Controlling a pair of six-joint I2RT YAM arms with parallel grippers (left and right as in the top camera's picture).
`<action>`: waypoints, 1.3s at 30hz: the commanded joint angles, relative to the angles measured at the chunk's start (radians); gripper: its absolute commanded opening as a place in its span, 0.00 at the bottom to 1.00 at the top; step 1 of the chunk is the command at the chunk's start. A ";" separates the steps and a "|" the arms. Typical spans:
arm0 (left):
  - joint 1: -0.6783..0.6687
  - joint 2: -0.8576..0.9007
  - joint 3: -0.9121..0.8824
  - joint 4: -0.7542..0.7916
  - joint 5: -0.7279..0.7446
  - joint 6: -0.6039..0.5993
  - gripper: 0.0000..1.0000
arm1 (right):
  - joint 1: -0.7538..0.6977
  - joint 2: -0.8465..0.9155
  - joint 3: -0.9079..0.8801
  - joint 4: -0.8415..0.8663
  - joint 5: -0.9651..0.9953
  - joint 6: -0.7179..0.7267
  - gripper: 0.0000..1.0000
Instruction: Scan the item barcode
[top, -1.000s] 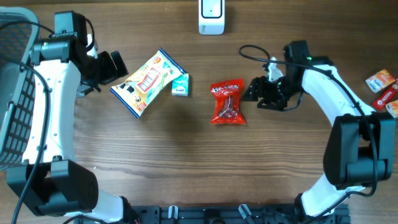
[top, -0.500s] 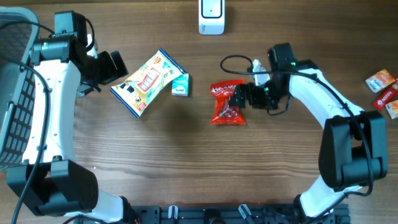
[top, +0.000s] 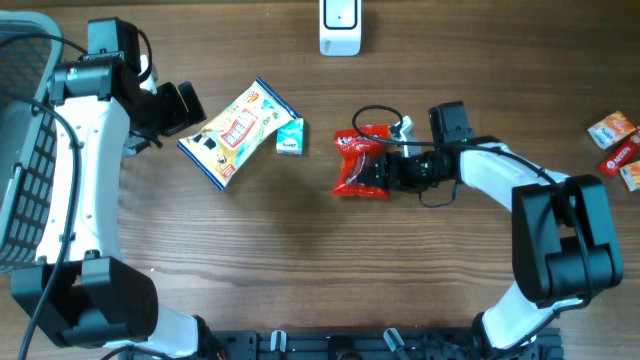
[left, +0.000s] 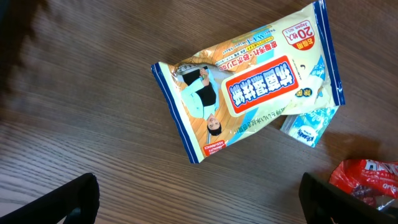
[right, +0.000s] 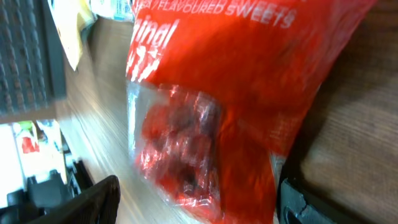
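- The red sweets bag (top: 350, 165) lies flat on the tabletop (top: 300, 260), near the centre and well below the white scanner (top: 340, 25) at the far edge.
- The right tool (top: 383, 170) straddles the bag. Its jaws stand apart, one on each side, and are not yet clamped on the film.
- The left tool (top: 188, 105) hangs with its jaws wide apart and holds nothing, just beside the yellow wipes packet (top: 238, 132).
- Handling, judged: the bag is a light, glossy film pouch with loose pieces inside. Expect it to crumple, slide and sag under its contents.
- Grip point, judged: close across the narrow width at a filled section, or on a sealed end seam. Moderate force is enough, as hard pressure may crush the sweets.
- No barcode shows on the upper face, and its position cannot be told.
- Count: one red bag, one scanner, one yellow packet, and one small teal packet (top: 290, 137) touching the yellow one.
- Three small packets (top: 620, 150) lie at the right edge, and one basket (top: 20, 160) stands at the left.
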 joint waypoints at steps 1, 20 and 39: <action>0.003 0.007 -0.006 0.000 -0.006 -0.008 1.00 | -0.005 0.015 -0.054 0.114 -0.062 0.158 0.82; 0.003 0.007 -0.006 0.000 -0.006 -0.008 1.00 | -0.002 0.244 -0.052 0.603 -0.188 0.448 0.09; 0.003 0.007 -0.006 0.014 -0.006 -0.008 1.00 | -0.094 -0.099 -0.045 0.178 0.115 0.287 0.41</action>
